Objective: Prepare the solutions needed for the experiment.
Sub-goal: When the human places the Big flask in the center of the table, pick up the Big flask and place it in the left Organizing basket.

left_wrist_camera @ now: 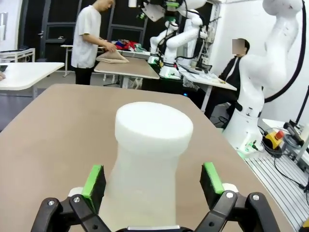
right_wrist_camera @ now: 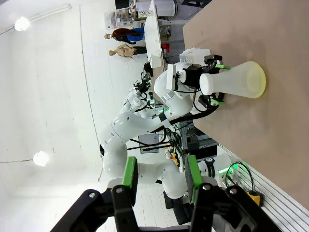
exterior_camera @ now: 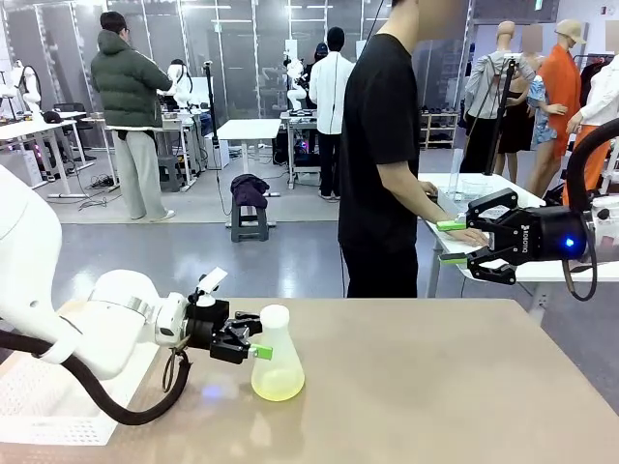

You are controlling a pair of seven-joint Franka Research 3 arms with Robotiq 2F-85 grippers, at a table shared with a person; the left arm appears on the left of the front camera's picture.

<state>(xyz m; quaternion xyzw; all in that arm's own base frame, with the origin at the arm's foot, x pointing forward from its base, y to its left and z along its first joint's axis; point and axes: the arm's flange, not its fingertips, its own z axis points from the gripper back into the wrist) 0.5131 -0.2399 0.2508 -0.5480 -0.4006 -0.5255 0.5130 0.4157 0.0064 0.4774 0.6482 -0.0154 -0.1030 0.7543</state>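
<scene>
While a person point(exterior_camera: 380, 155) in black is standing at the far side, the tan bench point(exterior_camera: 435, 387) is carrying 1 frosted flask point(exterior_camera: 277, 356) holding the solutions point(exterior_camera: 279, 383). The left end effector point(exterior_camera: 253, 338) is straddling its neck, fingers apart, not touching. The right end effector point(exterior_camera: 451, 242) is hovering high, half-spread, gripping nothing, amid other workstations.

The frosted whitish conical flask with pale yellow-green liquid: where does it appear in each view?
Front view: frosted whitish conical flask stands lower centre-left on the brown table, its neck between the open left gripper fingers.
Left wrist view: bottom centre, close up.
Right wrist view: upper right, lying sideways in the picture.
Shared landmark: the left gripper's green pads.
</scene>
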